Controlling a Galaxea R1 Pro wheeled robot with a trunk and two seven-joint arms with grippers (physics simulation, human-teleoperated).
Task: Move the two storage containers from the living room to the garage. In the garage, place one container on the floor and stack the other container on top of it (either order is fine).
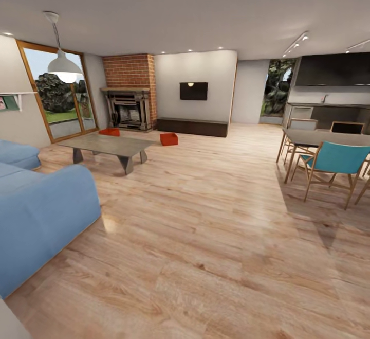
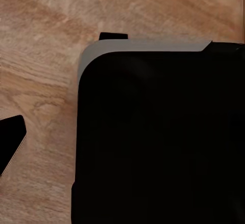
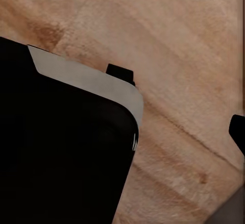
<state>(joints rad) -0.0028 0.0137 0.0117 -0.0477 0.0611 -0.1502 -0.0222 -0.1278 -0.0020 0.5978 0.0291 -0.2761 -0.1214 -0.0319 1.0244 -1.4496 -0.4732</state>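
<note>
Containers sit far across the living room on the light wood plank floor (image 1: 205, 215): one orange-red storage container (image 1: 109, 132) lies at the foot of the brick fireplace (image 1: 129, 107), beyond the far edge of the grey coffee table (image 1: 105, 146), and the other orange-red container (image 1: 168, 139) rests just in front of the long dark low cabinet (image 1: 192, 127), off the coffee table's far right corner. A light blue sofa (image 1: 41, 210) fills the near left, and a dining table (image 1: 329, 137) with a teal chair (image 1: 334, 166) stands at the right. Both wrist views look down on plank flooring past a dark, grey-edged body, and I cannot tell whether either arm's fingers are apart or together.
</note>
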